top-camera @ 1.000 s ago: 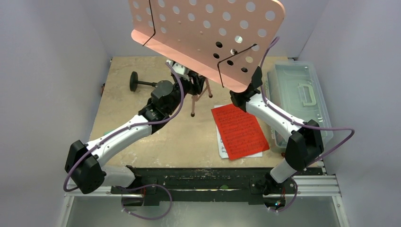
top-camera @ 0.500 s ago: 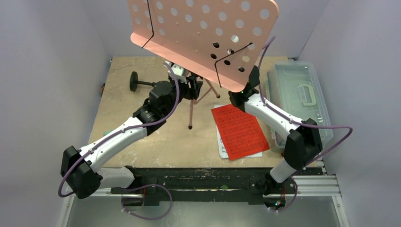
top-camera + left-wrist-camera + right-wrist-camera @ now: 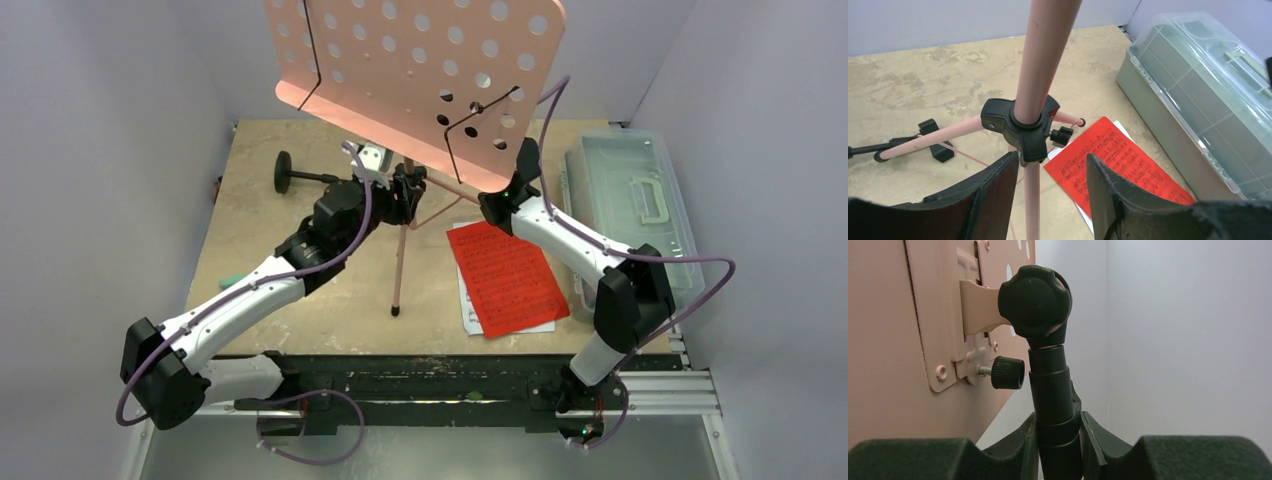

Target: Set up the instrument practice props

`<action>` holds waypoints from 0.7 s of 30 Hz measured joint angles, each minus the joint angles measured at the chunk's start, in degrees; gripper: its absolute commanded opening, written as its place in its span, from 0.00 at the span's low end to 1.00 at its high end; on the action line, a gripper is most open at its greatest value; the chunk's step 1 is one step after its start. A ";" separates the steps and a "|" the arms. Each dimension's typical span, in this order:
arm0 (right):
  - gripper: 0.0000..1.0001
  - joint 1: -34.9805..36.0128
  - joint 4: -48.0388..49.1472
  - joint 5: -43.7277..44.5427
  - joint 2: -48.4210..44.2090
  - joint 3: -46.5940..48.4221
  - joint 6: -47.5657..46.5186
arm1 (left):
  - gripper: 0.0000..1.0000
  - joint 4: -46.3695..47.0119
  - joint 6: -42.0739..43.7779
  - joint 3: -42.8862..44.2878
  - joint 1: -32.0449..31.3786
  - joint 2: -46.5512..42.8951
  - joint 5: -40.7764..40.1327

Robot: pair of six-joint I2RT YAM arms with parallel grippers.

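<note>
Plain, pale lilac-grey walls (image 3: 110, 140) closed in the space on three sides under soft, even light. The table (image 3: 430, 320) had a mottled tan, stone-like top. A black strip (image 3: 430, 372) and silver metal rails (image 3: 690, 395) ran along its near edge. A clear lidded box (image 3: 640, 200) sat on the table's right side.

The pink perforated music stand (image 3: 400, 60) is showing smooth, matt painted metal; the red sheet-music page (image 3: 505, 275) is looking like matt paper; the lidded box (image 3: 620, 200) at three o'clock is gleaming as clear plastic.
</note>
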 measured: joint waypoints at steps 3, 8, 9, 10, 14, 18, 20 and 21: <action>0.00 0.00 0.48 -0.39 1.01 0.00 0.70 | 0.60 -2.27 -0.52 -0.44 0.00 -2.27 0.74; 0.00 -0.13 3.41 -1.70 2.99 0.57 3.45 | 0.62 -6.88 -1.27 -0.35 0.00 -7.39 0.46; 0.00 -0.13 4.07 -2.21 3.76 1.11 4.04 | 0.60 -7.45 -1.60 -0.33 0.00 -8.35 0.33; 0.00 -0.17 4.87 -2.95 4.83 2.05 4.90 | 0.60 -8.07 -1.90 -0.33 0.00 -9.46 0.07; 0.00 -0.26 6.49 -5.95 8.66 5.75 7.61 | 0.59 -10.88 -3.85 -0.24 0.00 -12.37 -1.51; 0.00 -0.33 7.39 -9.73 11.98 9.49 10.03 | 0.65 -11.76 -5.33 -1.40 0.00 -14.60 -3.30; 0.00 -0.26 7.76 -11.06 13.00 10.64 10.67 | 0.69 -11.89 -5.81 -2.40 0.00 -15.78 -4.70; 0.00 -0.26 7.80 -11.54 13.31 10.93 11.02 | 0.69 -11.98 -5.97 -2.73 0.00 -16.15 -5.55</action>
